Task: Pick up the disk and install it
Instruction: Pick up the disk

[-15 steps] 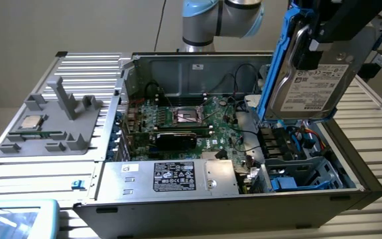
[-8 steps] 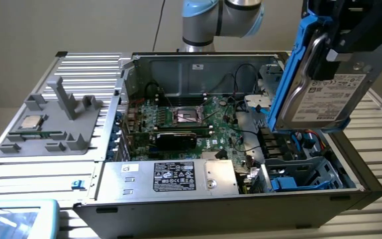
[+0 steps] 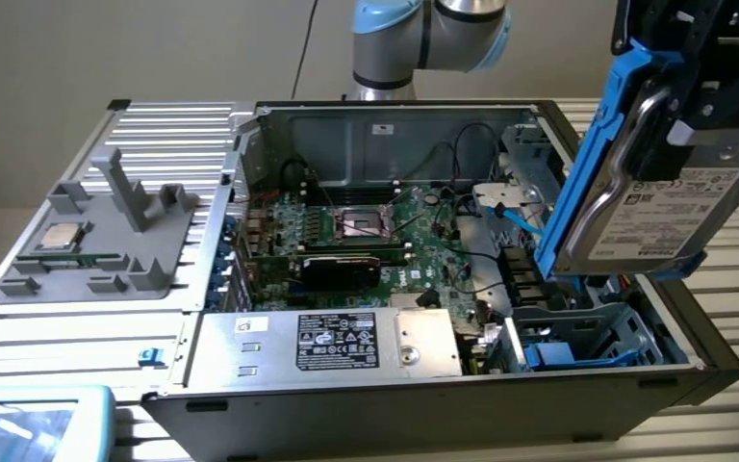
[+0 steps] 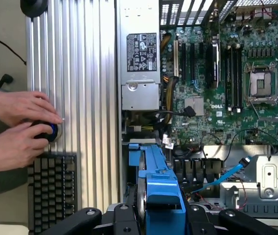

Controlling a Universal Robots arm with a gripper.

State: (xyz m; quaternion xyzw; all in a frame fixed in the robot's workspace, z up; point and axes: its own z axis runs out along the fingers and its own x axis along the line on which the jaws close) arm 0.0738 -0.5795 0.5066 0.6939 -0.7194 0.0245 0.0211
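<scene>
In the exterior view, the gripper (image 3: 697, 106) hangs high at the exterior view's right, pinching the disk (image 3: 646, 197) near its upper end. The disk is lifted clear and steeply tilted, with its blue bracket edge toward the open computer case (image 3: 383, 395) and its white label facing the exterior camera. It hovers above the drive cage (image 3: 600, 337) in the case's near corner, not touching it. The case lies open on the ribbed metal desk (image 3: 36, 327). Near the desk's edge at the exterior view's left stands a grey fixture (image 3: 113, 250) bearing a small square CPU chip (image 3: 62, 236). The power supply (image 3: 344, 342) lies along the case's near wall, beside the cage.

In the wrist view, the disk (image 4: 161, 191) appears edge-on, its blue bracket clamped between the gripper's (image 4: 161, 218) black fingers (image 4: 87, 218). Beyond it lie the power supply (image 4: 140, 63) and the green motherboard (image 4: 222, 78). Across the ribbed desk (image 4: 80, 73) from the case, 2 hands (image 4: 16, 132) rest on a round black knob (image 4: 48, 131), just beside a keyboard (image 4: 51, 186).
</scene>
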